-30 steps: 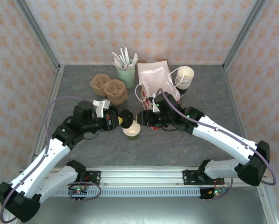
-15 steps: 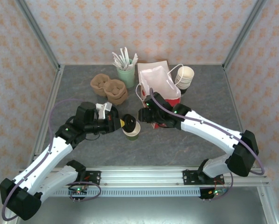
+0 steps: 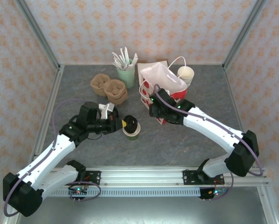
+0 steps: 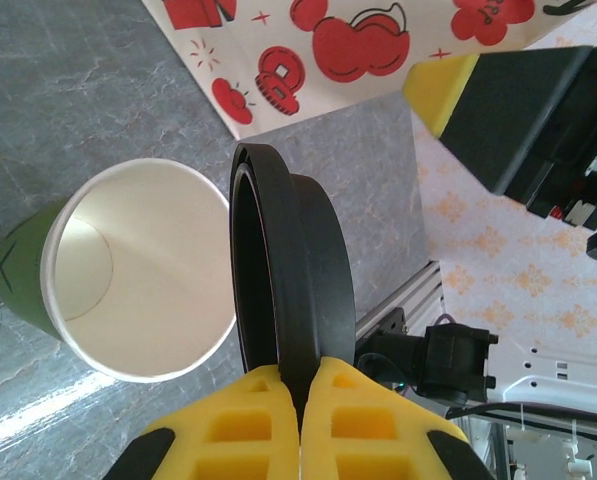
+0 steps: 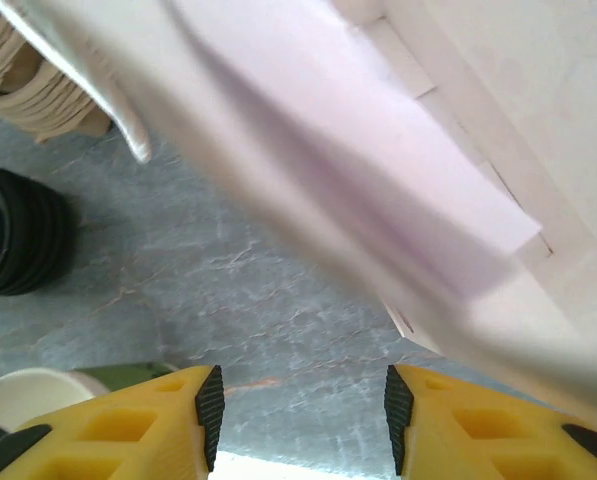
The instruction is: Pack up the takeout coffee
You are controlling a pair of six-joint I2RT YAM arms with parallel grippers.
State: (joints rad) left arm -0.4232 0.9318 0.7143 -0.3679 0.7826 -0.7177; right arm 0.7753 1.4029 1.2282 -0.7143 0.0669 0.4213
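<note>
Lid (image 4: 288, 270) nearer cup (image 4: 128, 270), in left tool (image 4: 298, 385)

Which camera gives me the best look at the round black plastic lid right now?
Left wrist: the round black plastic lid stands edge-on, pinched in the left gripper, beside the open dark-green paper cup. Top external shows the lid small, at the cup's rim.

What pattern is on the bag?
Red cherries on white; the bag shows best in left wrist view.
</note>
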